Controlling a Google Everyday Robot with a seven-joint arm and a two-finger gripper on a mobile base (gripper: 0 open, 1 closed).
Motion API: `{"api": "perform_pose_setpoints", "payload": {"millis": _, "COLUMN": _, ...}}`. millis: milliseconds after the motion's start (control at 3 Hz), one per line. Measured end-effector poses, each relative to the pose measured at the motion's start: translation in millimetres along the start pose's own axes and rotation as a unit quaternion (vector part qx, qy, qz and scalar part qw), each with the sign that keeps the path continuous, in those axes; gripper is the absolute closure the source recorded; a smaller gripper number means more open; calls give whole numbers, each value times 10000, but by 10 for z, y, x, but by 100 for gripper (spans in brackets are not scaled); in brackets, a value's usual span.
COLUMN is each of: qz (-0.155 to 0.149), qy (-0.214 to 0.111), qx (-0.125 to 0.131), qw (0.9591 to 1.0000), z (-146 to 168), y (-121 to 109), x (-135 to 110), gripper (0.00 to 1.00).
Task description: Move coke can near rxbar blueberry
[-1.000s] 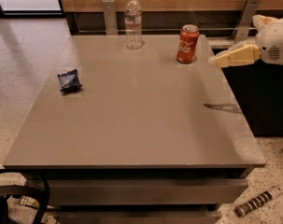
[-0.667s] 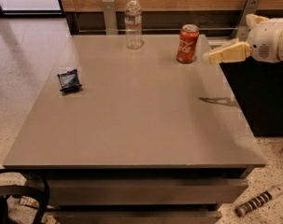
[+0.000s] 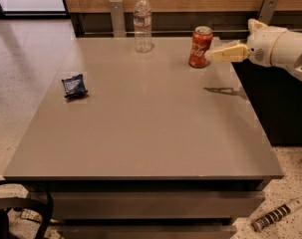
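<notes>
Coke can (image 3: 200, 47) stands upright at the far right of the grey table (image 3: 150, 133), near the back edge. It's well apart from the rxbar blueberry (image 3: 74, 85), which lies flat by the left edge. A clear water bottle (image 3: 143, 23) stands at the back, betw. the two but closer to the can. The gripper (image 3: 213, 55) comes in from the right at about can-top height, tip just beside the can's right side; can't tell if it's touching, and can't tell whether it's spread or pressed together from this angle. It isn't visibly holding anything. Handling, as a judgement: thin aluminium, so stiff enough for a firm pinch but it dents if squeezed hard. The painted wall is smooth and prob. a bit slippery. Weight is unknown since there's no telling full vs empty, so plan for full. It's tall and narrow, so a shove up high would tip it. Best hold is across the body at mid-height or slightly below, one jaw each side, not on the rim. The wrapper is light and crinkly and would skid if bumped, so set the can down beside it, not on it, and steer clear of the bottle en route.
</notes>
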State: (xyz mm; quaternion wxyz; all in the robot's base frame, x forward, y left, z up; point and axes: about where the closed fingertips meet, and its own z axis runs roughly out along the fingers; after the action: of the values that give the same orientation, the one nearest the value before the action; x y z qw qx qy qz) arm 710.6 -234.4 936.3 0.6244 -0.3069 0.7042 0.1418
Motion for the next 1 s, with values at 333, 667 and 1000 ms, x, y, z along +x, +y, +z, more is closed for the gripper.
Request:
{"api": "perform_pose_setpoints", "payload": {"millis": 333, "qz": 173, "qy": -91, "qx": -134, "qw": 9997, "z": 279, "y": -139, "x": 102, "gripper": 0}}
{"api": "perform_pose_setpoints", "payload": {"millis": 667, "qz": 381, "qy": -262, "qx": -356, "qw": 9983, "z": 658, "y": -278, "x": 163, "gripper": 0}}
{"api": "perform_pose_setpoints", "payload": {"millis": 1000, "qz": 501, "qy": -363, "qx": -505, "qw": 9968, "z": 873, "y": -286, "x": 206, "gripper": 0}}
